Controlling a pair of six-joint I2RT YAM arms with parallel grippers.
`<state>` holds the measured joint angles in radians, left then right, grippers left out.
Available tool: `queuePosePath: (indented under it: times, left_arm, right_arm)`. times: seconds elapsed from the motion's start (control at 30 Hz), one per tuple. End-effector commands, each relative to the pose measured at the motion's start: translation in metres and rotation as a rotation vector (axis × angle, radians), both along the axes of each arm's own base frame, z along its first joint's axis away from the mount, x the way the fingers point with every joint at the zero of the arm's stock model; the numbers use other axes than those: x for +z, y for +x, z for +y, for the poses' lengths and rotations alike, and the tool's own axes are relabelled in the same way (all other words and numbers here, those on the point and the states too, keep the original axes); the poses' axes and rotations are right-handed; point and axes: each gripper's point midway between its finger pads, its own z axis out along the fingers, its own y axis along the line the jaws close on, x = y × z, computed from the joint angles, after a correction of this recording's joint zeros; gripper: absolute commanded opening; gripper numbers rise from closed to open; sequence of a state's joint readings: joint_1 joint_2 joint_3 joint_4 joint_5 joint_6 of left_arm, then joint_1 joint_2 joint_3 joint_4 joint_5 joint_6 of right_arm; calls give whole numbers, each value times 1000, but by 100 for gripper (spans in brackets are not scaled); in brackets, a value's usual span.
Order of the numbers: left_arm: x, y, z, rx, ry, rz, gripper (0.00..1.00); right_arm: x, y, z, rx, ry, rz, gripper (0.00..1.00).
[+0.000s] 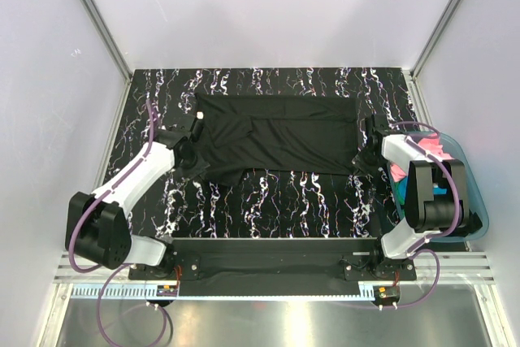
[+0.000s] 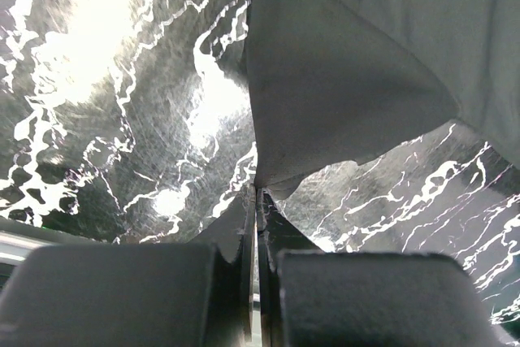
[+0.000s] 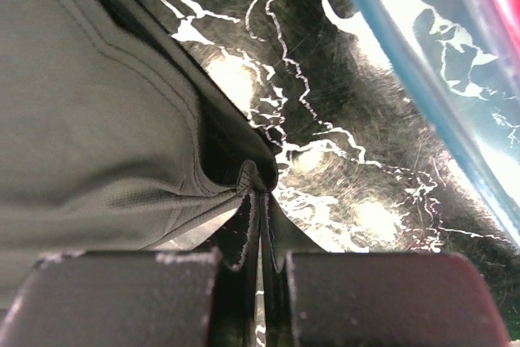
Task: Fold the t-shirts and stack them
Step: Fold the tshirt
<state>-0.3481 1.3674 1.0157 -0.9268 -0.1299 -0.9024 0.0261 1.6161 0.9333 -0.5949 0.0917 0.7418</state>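
Shirt fabric: the black shirt [image 1: 276, 132] lies spread on the marbled counter [image 1: 284, 197], left claw [image 2: 257, 194] clamped on its left edge, right claw [image 3: 260, 191] on its right edge.

The top camera looks down on the table [image 1: 309, 193] from behind, while each wrist camera sits close over one end of the shirt [image 1: 276, 132] all share.
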Motion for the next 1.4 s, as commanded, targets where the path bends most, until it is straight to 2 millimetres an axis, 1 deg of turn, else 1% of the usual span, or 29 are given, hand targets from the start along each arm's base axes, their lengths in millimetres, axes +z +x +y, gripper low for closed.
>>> queuePosePath:
  times: [0.0, 0.13, 0.17, 0.23, 0.3, 0.47, 0.5, 0.6, 0.7, 0.73, 0.77, 0.8, 0.87, 0.9, 0.97, 1.0, 1.03, 1.07, 1.1, 1.13, 1.17, 1.2, 1.23, 1.27, 1.3, 1.33, 1.37]
  left_arm:
    - [25, 20, 8, 6, 15, -93, 0]
    - [36, 32, 13, 5, 20, -129, 0]
    - [42, 37, 12, 1, 17, -144, 0]
    - [47, 42, 10, -7, 12, -153, 0]
    - [50, 47, 8, -9, 0, -159, 0]
    - [54, 60, 3, -12, -27, -174, 0]
    - [55, 65, 2, -14, -27, -176, 0]
    - [60, 79, 9, 2, -26, -199, 0]
    - [72, 104, 19, 25, -18, -227, 0]
    - [72, 105, 22, 32, -17, -226, 0]
    - [76, 114, 23, 34, -14, -237, 0]
    - [77, 118, 24, 37, -13, -240, 0]
    - [78, 130, 22, 33, -42, -247, 0]
    - [77, 135, 19, 25, -58, -253, 0]
    - [82, 151, 7, -9, -123, -303, 0]
    - [79, 157, 6, -10, -124, -311, 0]
    - [81, 164, 5, -6, -128, -326, 0]
    - [78, 167, 5, -4, -126, -319, 0]
    - [79, 175, 5, 2, -121, -321, 0]
    - [76, 177, 7, 0, -115, -302, 0]
    - [78, 182, 8, -4, -109, -304, 0]
    - [79, 194, 7, -10, -100, -305, 0]
    - [80, 199, 13, -17, -68, -306, 0]
    - [81, 204, 14, -26, -59, -311, 0]
    - [79, 209, 15, -31, -50, -304, 0]
    - [83, 222, 16, -41, -48, -319, 0]
    - [81, 227, 17, -43, -45, -314, 0]
  right_arm:
    - [24, 13, 2, 24, 0, -63, 0]
    - [37, 22, 6, 40, 17, -99, 0]
    - [39, 23, 8, 48, 22, -100, 0]
    - [47, 28, 9, 53, 26, -115, 0]
    - [54, 32, 12, 64, 40, -125, 0]
    - [63, 40, 17, 81, 57, -138, 0]
    - [68, 45, 17, 81, 58, -149, 0]
    - [69, 51, 18, 85, 63, -147, 0]
    - [75, 66, 17, 84, 52, -161, 0]
    - [76, 69, 17, 89, 50, -164, 0]
    - [77, 73, 16, 92, 45, -168, 0]
    - [83, 80, 17, 104, 41, -181, 0]
    - [83, 88, 16, 110, 36, -178, 0]
    - [91, 96, 16, 116, 36, -199, 0]
    - [90, 105, 17, 127, 38, -205, 0]
    - [96, 114, 17, 137, 37, -228, 0]
    - [89, 119, 18, 143, 33, -214, 0]
    - [87, 122, 17, 148, 32, -210, 0]
    - [91, 129, 17, 161, 26, -222, 0]
    - [82, 132, 17, 166, 25, -199, 0]
    - [80, 135, 17, 173, 26, -196, 0]
    - [82, 142, 16, 179, 23, -210, 0]
    - [76, 146, 17, 181, 24, -201, 0]
    - [75, 149, 15, 179, 21, -203, 0]
    - [77, 153, 13, 174, 20, -204, 0]
    - [70, 154, 13, 169, 18, -184, 0]
    - [68, 155, 12, 166, 20, -175, 0]
